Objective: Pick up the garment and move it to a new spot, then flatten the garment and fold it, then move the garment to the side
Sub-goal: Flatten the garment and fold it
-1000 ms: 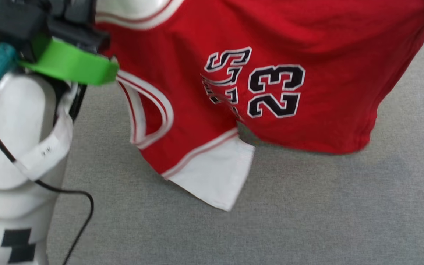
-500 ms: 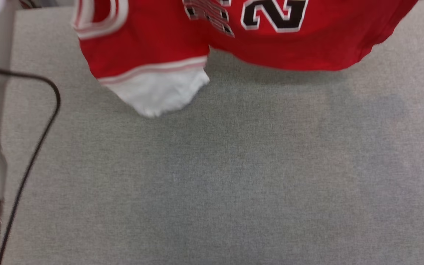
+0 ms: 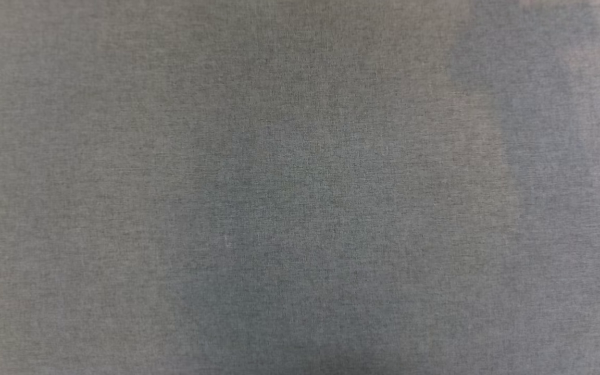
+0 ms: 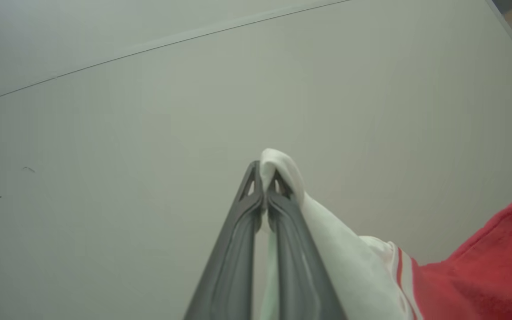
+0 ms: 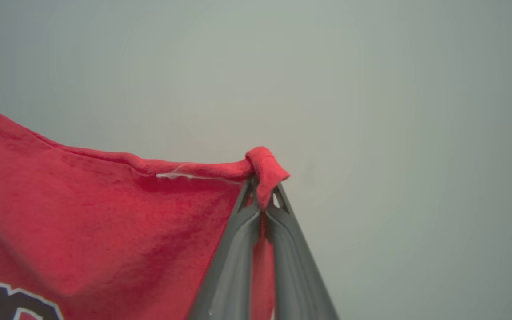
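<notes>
My left gripper (image 4: 265,178) is clenched. Its two dark fingers (image 4: 238,249) meet at the tips and pinch a fold of white cloth, the sleeve (image 4: 345,253) of the garment (image 4: 487,266). A small lump of that cloth pokes out just past the tips and wraps over the right-hand finger in the left wrist view. From there the sleeve runs toward the lower right, crosses a red-and-white striped trim (image 4: 400,271) and meets the red body in the corner. Behind it is a pale, plain surface (image 4: 105,155) with one thin line across its upper part; I cannot tell whether it is a wall or a ceiling.

My right gripper (image 5: 262,186) is likewise clamped, its tips closed on a rolled corner of the red edge (image 5: 267,164). That edge stretches fairly taut to the left of the right wrist view, with a loose white thread (image 5: 185,176) lying along it. Red cloth hangs below it, and part of a black, white-outlined numeral (image 5: 11,302) shows at the bottom left. So the garment is held by both grippers, one on the white sleeve and one on the red edge.

The head view looks down on the grey woven top of the desk (image 3: 300,187), with soft darker shadows (image 3: 539,130) across it.
</notes>
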You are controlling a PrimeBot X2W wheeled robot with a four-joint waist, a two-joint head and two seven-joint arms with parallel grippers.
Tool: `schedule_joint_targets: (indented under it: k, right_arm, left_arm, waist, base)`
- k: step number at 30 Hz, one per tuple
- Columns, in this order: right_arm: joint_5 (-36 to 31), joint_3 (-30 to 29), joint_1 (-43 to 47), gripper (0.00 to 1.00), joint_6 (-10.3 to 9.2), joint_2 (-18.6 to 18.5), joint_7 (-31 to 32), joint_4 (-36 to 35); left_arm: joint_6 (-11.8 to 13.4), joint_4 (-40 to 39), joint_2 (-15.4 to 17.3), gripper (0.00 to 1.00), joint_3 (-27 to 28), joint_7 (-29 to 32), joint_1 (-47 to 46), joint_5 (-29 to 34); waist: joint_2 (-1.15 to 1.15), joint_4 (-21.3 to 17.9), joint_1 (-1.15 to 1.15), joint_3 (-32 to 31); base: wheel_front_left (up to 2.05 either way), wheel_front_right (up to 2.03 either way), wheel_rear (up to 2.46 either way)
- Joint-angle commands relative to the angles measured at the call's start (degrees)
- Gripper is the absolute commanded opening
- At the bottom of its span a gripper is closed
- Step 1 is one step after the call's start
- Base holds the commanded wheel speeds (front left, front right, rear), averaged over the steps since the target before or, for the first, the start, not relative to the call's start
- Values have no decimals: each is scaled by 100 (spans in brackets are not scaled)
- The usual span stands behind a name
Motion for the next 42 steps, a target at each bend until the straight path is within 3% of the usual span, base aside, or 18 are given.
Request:
schedule_joint_targets:
  k: [1,11,24,33,42]
  right_arm:
    - [-68,47,-184,0,-3,60,-123,167]
    - [83,666,-160,0,-3,210,-727,1048]
    - [744,1789,1280,0,-3,495,-1338,1639]
    - [1447,2628,2738,0,-3,171,-1519,1274]
    - [2160,3353,4417,0,-3,-563,-1491,316]
  left_arm:
    - [-16,138,28,0,-35,-46,-168,-41]
    - [-16,666,14,0,-225,-136,128,-314]
    - [-9,-210,157,0,411,-138,2692,-203]
    - [94,-1264,186,0,871,-139,5202,8]
    - [160,-1776,141,0,803,-139,7799,43]
  waist:
    - [0,-20,-1,204]
    - [0,-19,-1,447]
    - [0,56,-1,88]
    - [0,242,-1,-775]
    - [0,307,-1,-1615]
  base:
    - [0,0,0]
    - [0,0,0]
    - [0,0,0]
    - [0,0,0]
    - [0,0,0]
